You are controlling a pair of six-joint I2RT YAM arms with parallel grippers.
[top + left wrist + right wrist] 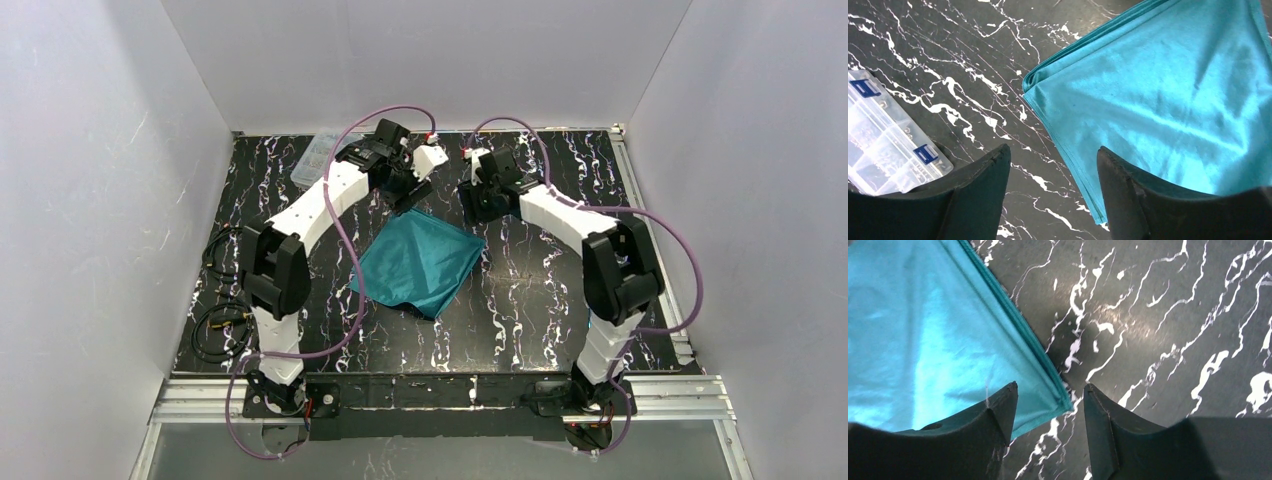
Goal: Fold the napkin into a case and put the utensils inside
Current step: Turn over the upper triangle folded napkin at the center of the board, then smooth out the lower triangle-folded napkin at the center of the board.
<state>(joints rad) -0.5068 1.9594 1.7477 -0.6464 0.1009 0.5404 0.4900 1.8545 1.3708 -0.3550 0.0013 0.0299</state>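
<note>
Napkin is only partway there, I'd say. It's lying flat on the black marbled surface between the two arms, folded over at least once: both wrist views show stacked edges along the hem. It's still a big loose diamond shape, though, not a small pouch with a flap. So more folds are left, and then the utensils, which I can't spot in any view. There's a clear plastic box at the far left, but that's not them.

Left pincer is spread wide with nothing in it. One napkin corner lies just ahead of it, and the hem runs down between the fingers and under the right one. Right pincer is also spread and empty, and another napkin corner shows through the gap between its fingers. Both look like they're hanging well above the cloth.
</note>
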